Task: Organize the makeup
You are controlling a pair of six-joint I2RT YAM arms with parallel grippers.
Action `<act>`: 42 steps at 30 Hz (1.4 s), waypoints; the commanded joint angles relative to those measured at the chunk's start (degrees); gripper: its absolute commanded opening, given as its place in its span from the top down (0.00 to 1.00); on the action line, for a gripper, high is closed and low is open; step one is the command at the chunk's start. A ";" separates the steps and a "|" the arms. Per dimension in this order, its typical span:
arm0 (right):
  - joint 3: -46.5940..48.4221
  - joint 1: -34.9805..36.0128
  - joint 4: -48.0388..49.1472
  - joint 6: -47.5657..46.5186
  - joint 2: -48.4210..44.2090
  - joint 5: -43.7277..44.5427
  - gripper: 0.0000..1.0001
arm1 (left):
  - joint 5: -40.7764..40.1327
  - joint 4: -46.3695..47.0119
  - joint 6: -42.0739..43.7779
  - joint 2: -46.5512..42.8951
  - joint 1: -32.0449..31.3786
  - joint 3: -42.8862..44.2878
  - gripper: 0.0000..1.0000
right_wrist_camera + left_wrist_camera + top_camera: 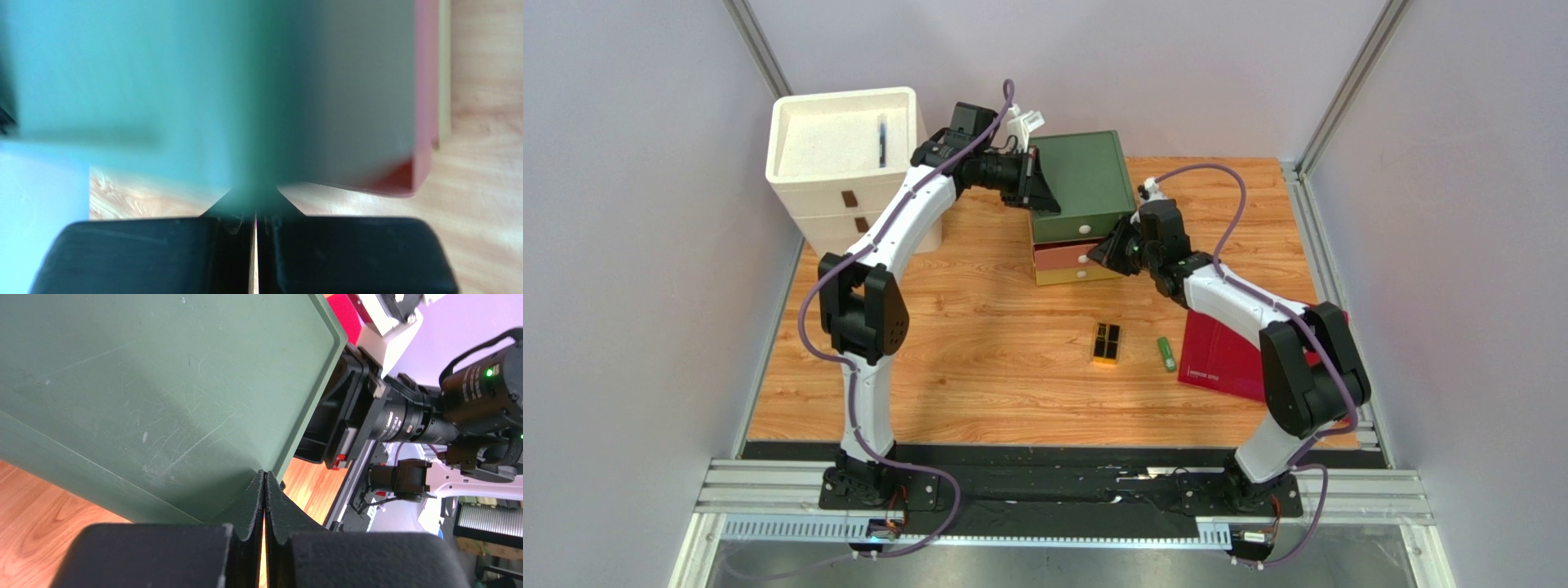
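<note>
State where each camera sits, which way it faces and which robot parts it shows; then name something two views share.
Top external: above and behind the bases, facing down at the wooden table; left arm and right arm show.
Left wrist: on the left arm, facing the green plastic drawer box's top past its own shut jaws.
Right wrist: on the right arm, blurred, close against that box; shut jaws show.
Shared: all three show the box.
</note>
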 commanded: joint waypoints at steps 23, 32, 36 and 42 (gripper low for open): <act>-21.08 -2.28 27.47 15.89 1.44 -14.17 0.44 | -2.80 -8.91 6.52 0.36 -0.12 -3.52 1.00; -24.61 -2.63 61.23 27.61 17.72 -12.59 0.42 | -2.53 -9.87 8.46 -0.34 -0.03 -4.84 1.00; -24.78 -2.72 78.33 36.03 28.51 -11.54 0.43 | -2.18 -9.61 8.19 0.09 -0.12 -4.40 1.00; -25.57 -2.90 84.55 38.26 32.59 -8.02 0.43 | -2.18 -9.79 8.37 0.27 -0.12 -3.61 1.00</act>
